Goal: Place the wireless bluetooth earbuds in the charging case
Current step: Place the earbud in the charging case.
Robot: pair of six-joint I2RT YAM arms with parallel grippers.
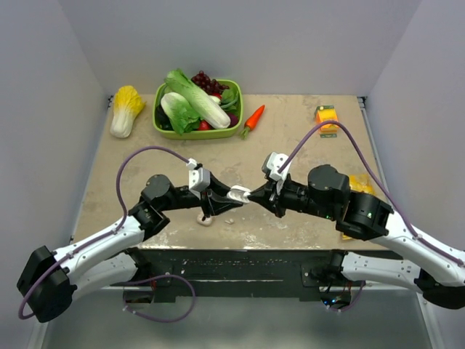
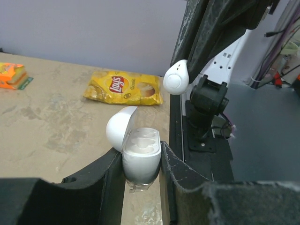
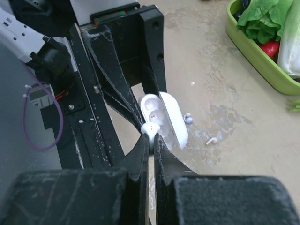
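Left tool [image 2: 142,174]: we find it clamped on the charging case [image 2: 140,152], lid open, lower centre of frame.
Right tool [image 3: 151,138]: we find it pinched on one earbud [image 3: 151,127], centre frame, just beside the open case.
Table [image 2: 56,122]: beneath both.

- Beige, mottled tabletop [image 1: 305,153].
- Far left: yellow napa cabbage [image 1: 126,109]; green basket [image 1: 196,134] of vegetables; carrot [image 1: 253,118] just right of it.
- Far right: orange carton [image 1: 327,116].
- Right edge: Lay's chip bag [image 2: 124,87].
- Near centre: tiny white earbud bits [image 3: 211,139].
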